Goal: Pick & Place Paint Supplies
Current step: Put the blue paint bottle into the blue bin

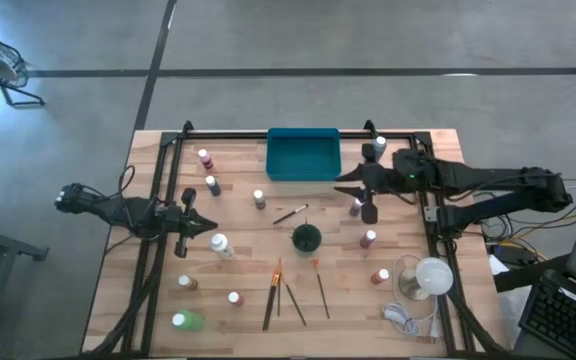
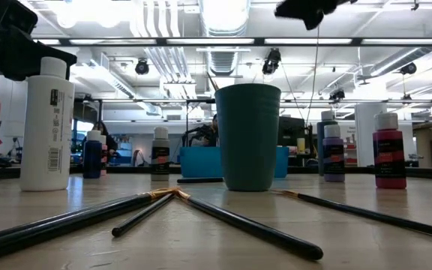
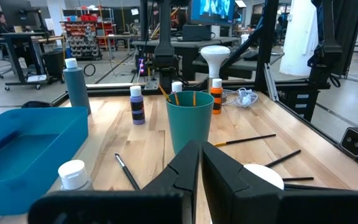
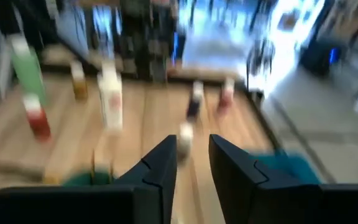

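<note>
- Grey concrete floor surrounds a pale wooden desk (image 1: 248,260) edged by a black frame; the low view looks across it into a bright workshop with strip lights and ceiling ducts.
- Near the desk's far edge lies a teal tray (image 1: 303,155), and a dark green cup (image 1: 306,238) stands upright near the middle.
- Small white-capped bottles stand scattered: a maroon one (image 1: 205,158) and a dark blue one (image 1: 213,185) on the left, a large white one (image 1: 221,245) just beside the left tool, a green one (image 1: 186,321) at the near-left corner, red ones (image 1: 368,239) on the right.
- Thin brushes (image 1: 280,292) lie fanned on the near side of the cup, their tips meeting; another short brush (image 1: 290,214) lies between cup and tray.
- A tall grey bottle (image 1: 379,147) stands at the far right by the right arm.
- Left tool (image 1: 208,226) hovers at the left of the desk, fingers clenched together on nothing.
- Right tool (image 1: 353,185) hangs right of the tray above a purple bottle (image 1: 356,207); its wrist view is blurred, and the fingers seem slightly parted with nothing between them.
</note>
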Available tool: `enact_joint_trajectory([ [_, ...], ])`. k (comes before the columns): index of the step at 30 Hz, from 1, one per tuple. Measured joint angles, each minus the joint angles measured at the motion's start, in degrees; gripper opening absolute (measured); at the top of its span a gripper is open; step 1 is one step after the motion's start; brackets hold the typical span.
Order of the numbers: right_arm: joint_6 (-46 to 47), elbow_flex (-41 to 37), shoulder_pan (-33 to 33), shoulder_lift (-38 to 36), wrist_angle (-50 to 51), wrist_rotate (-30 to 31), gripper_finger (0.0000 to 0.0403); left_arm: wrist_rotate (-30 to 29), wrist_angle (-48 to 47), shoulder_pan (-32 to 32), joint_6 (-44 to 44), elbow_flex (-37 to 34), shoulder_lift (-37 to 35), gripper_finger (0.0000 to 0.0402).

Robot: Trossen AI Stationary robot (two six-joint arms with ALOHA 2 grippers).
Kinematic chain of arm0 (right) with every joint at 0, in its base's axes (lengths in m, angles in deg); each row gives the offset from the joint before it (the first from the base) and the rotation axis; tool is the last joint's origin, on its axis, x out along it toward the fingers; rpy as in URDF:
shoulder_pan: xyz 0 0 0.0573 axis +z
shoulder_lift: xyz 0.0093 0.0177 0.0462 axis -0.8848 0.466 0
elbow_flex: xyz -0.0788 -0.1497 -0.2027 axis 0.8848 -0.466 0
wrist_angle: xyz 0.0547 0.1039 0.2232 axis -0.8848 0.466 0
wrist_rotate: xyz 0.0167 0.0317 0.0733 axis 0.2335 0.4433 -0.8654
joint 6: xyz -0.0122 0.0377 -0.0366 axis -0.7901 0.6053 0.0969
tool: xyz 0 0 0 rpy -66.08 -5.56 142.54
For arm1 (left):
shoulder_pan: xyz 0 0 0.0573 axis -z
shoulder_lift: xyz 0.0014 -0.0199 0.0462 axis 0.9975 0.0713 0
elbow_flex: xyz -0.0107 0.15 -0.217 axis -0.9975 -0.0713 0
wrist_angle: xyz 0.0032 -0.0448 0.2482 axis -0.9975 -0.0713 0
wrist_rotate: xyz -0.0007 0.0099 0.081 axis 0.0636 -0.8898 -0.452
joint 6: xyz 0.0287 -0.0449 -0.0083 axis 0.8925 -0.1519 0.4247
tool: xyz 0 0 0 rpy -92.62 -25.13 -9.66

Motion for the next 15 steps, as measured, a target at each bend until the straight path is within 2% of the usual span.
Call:
enact_joint_trajectory([
  [4,0.4,5.9,-1.3,4.0,16.4,1.4,0.0090,0.0,0.0,0.0,0.0,0.0,0.0,0.0026],
  [8,-1.8,9.6,-3.0,9.2,28.2,1.2,0.0099,0.0,0.0,0.0,0.0,0.0,0.0,0.0026],
  [11,-5.8,10.2,-5.3,12.7,30.4,0.0,0.0102,0.0,0.0,0.0,0.0,0.0,0.0,0.0026],
  [15,-13.2,8.6,-8.4,15.1,27.2,-4.6,0.0096,0.0,0.0,0.0,0.0,0.0,0.0,0.0026],
])
